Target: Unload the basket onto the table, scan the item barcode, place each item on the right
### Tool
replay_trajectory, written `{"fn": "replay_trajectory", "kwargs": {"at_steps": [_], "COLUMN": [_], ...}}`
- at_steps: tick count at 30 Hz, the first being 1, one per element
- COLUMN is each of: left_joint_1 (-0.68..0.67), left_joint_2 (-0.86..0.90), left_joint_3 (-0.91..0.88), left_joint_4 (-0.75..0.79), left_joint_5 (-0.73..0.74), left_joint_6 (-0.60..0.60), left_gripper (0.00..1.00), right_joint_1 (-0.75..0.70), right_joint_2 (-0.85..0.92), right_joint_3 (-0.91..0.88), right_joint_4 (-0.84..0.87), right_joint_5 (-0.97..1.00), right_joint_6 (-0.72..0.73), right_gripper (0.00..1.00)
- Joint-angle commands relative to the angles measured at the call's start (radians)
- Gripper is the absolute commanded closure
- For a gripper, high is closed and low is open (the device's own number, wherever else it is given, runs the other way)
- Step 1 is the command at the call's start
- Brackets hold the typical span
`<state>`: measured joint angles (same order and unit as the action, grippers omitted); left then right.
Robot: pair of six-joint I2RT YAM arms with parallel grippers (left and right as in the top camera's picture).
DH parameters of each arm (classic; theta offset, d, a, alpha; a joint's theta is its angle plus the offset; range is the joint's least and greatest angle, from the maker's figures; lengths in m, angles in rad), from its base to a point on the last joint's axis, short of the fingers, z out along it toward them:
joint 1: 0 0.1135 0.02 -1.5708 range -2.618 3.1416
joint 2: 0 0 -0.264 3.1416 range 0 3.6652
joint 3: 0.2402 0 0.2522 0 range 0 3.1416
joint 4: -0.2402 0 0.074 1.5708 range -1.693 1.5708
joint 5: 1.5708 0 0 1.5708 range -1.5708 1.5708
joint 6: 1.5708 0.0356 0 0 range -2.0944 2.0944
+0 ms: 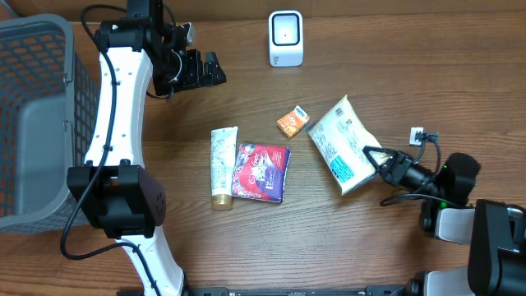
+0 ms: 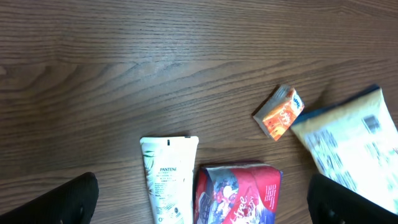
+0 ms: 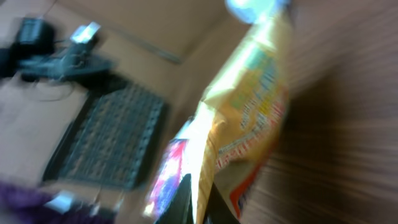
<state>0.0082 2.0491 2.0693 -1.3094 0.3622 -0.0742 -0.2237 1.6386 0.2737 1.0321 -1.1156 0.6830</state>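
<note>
PANTENE on white tube (image 2: 169,180); bag (image 1: 341,146), red pack (image 2: 236,194) print illegible.

Grey basket (image 1: 76,90), Pantene tube (image 1: 223,167), red pouch (image 1: 261,172)

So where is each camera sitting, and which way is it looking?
Overhead: fixed above the wooden table, looking straight down; both arms show, left gripper open, right gripper shut on the white printed bag.
Left wrist: facing down at the white plastic tube, red foil pouch and small orange packet; its dark fingers fill the bottom corners.
Right wrist: low, blurred, looking along the gripped bag toward the grey mesh basket; fingers barely visible.
Shared: overhead and left wrist both see tube, pouch, packet, bag.
</note>
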Motion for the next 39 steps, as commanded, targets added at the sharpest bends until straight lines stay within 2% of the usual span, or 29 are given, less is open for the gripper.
{"fn": "replay_trajectory", "kwargs": {"at_steps": [1,7,10,16,19,25,30,34,37,39], "left_joint_1": [-0.003,-0.003,-0.003,-0.003,-0.003,-0.003,-0.003,-0.003,-0.003,-0.003], "left_joint_2": [-0.016,-0.016,-0.016,-0.016,-0.016,-0.016,-0.016,-0.016,-0.016,-0.016], "left_joint_3": [0.016,0.016,0.016,0.016,0.016,0.016,0.016,0.016,0.016,0.016], "left_joint_4": [0.004,0.004,0.005,0.003,0.004,0.005,0.005,0.005,0.004,0.004], "left_joint_5": [-0.007,-0.007,-0.007,-0.007,-0.007,-0.007,-0.007,-0.007,-0.007,-0.007], "left_joint_6": [0.015,0.015,0.015,0.014,0.014,0.014,0.014,0.014,0.014,0.015], "left_gripper": [0.00,0.00,0.00,0.00,0.00,0.00,0.00,0.00,0.00,0.00], "right_joint_1": [-0.047,-0.086,-0.086,-0.084,-0.053,0.115,0.264,0.370,0.388,0.385], "right_joint_2": [0.000,0.000,-0.010,-0.011,-0.011,-0.011,-0.010,-0.011,-0.010,-0.009], "right_joint_3": [0.003,0.004,0.023,0.026,0.031,0.080,0.177,0.277,0.323,0.322], "right_joint_4": [0.138,0.551,0.552,0.528,0.527,0.545,0.455,0.450,0.409,0.289], "right_joint_5": [-0.230,-0.355,-0.408,-0.425,-0.393,-0.305,-0.218,-0.195,-0.204,-0.205], "right_joint_6": [0.179,0.623,0.727,0.728,0.793,0.878,0.897,0.935,0.930,0.845], "right_gripper": [0.96,0.96,0.96,0.96,0.96,0.96,0.96,0.96,0.96,0.96]}}
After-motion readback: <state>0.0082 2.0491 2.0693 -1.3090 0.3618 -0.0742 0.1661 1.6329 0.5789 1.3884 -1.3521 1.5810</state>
